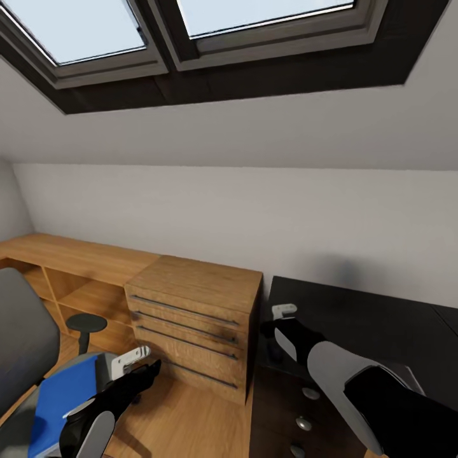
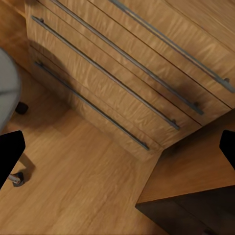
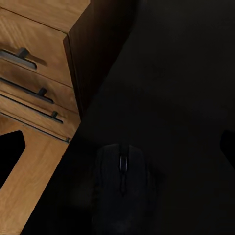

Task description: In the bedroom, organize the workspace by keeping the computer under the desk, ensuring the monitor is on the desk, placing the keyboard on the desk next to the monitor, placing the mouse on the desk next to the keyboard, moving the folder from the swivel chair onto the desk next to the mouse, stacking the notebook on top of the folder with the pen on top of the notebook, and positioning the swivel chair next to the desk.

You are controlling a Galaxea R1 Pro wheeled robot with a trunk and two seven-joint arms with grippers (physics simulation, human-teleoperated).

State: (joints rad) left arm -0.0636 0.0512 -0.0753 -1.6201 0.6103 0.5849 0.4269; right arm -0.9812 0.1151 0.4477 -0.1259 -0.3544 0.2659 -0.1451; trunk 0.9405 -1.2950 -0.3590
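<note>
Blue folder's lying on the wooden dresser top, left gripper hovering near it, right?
Not quite. The folder lies on the swivel chair seat, not the dresser, as the head view shows. The left gripper does hover near it.

Head forward-down; wrists close; all share dresser (image 1: 194, 318).

Dresser (image 1: 197, 318) hard vs desk (image 1: 362, 318) edge; desktop round mouse (image 3: 121, 183) free.

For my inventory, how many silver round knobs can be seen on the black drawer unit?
3, in a column on the black drawer unit under the desk: top knob, middle knob, bottom knob. More may be hidden.
</note>
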